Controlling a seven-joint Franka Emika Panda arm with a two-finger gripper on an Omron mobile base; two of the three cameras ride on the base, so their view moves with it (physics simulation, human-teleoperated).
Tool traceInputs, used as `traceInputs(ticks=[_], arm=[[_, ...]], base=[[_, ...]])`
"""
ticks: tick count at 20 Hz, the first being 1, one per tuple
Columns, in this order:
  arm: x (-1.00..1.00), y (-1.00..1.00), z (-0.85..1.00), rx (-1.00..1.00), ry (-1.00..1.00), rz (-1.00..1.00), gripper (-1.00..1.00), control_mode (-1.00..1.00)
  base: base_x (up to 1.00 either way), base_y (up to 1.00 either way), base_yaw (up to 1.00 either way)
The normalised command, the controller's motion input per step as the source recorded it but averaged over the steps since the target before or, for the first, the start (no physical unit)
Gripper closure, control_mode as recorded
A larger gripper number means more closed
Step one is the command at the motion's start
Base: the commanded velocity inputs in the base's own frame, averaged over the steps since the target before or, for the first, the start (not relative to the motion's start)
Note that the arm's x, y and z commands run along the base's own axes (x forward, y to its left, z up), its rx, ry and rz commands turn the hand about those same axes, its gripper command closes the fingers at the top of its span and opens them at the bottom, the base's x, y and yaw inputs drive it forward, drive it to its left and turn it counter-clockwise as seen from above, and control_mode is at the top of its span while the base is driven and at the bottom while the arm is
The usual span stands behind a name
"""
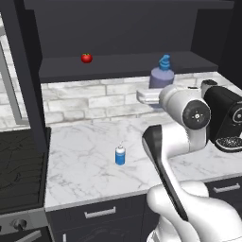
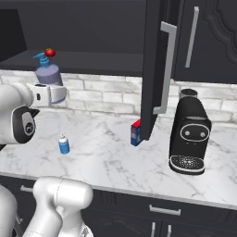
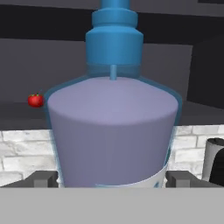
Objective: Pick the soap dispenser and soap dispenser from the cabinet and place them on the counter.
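The larger greyish-purple soap dispenser (image 1: pixel 161 75) with a blue pump hangs upright just in front of the open cabinet shelf (image 1: pixel 118 66), its base lower than the shelf's front edge. My gripper (image 3: pixel 112 178) is shut on its lower body, one dark fingertip (image 3: pixel 43 178) pressed against each side; the white hand also shows under the bottle (image 2: pixel 47 74) in the right base view. The small bright-blue soap dispenser (image 1: pixel 120 155) with a white pump stands upright on the white marble counter (image 1: pixel 85 142), to the left of and below the hand.
A red tomato (image 1: pixel 86 58) lies on the shelf to the left. The open cabinet door (image 2: pixel 155 69) hangs over the counter, a red-topped blue box (image 2: pixel 135 133) beside it. A black coffee machine (image 2: pixel 189 136) stands right, a black stovetop (image 1: pixel 21 170) left.
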Motion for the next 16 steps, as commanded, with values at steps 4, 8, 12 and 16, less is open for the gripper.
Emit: traceInputs(ticks=[4, 8, 12, 16], arm=[[-0.26, -0.04, -0.59, 0.0, -0.04, -0.06, 1.0, -1.0], [-0.19, -0.05, -0.59, 0.01, -0.02, -0.03, 1.0, -1.0], [-0.04, -0.1, -0.62, 0.0, -0.01, -0.04, 1.0, -1.0], [-0.04, -0.12, -0.62, 0.0, -0.01, -0.04, 1.0, -1.0]], base=[[0.0, 0.0, 0.0], [0.0, 0.0, 0.0], [0.0, 0.0, 0.0], [0.0, 0.0, 0.0]])
